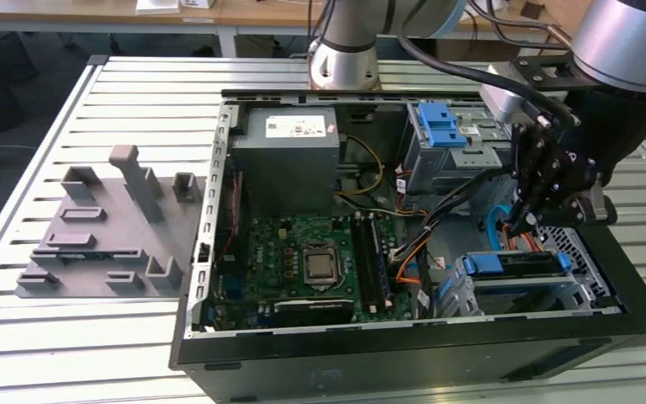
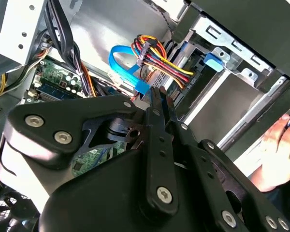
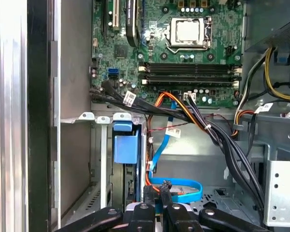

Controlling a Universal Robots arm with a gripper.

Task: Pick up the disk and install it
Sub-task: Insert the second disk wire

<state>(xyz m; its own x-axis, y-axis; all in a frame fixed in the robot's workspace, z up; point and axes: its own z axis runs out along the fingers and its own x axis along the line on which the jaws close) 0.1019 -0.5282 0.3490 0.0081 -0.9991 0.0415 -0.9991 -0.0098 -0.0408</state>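
Reaching down into the open computer case (image 1: 413,337), the claw (image 1: 516,225) hangs over the case's inner floor, between the motherboard (image 1: 300,257) and the case wall on the exterior view's right. Claw state: clenched, fingertips (image 3: 147,192) drawn almost together. They sit right at a loop of flat blue data cable (image 3: 176,191), and whether they pinch it or anything else cannot be told. In the second wrist view the claw (image 2: 159,96) points at the end of that blue cable (image 2: 123,67), with a bundle of red, yellow and black wires (image 2: 157,58) just beside it. The disk (image 1: 531,265) is inside the case, standing on its edge in the lower drive cage (image 1: 525,296) at the case's near corner on the exterior view's right, and its blue rail tab (image 1: 484,264) faces the motherboard. In the first wrist view the same blue tab (image 3: 125,147) shows in the cage slot, close to the claw (image 3: 156,189). The disk is not in the claw. A second grey cage with a blue latch (image 1: 444,130) stands at the far side of the case, beside the grey power supply box (image 1: 289,143). Outside the case, on the slatted desk (image 1: 31,337), a grey moulded fixture (image 1: 110,227) lies toward the exterior view's left. A person's hand (image 2: 280,145) rests by the outer edge of the case wall.
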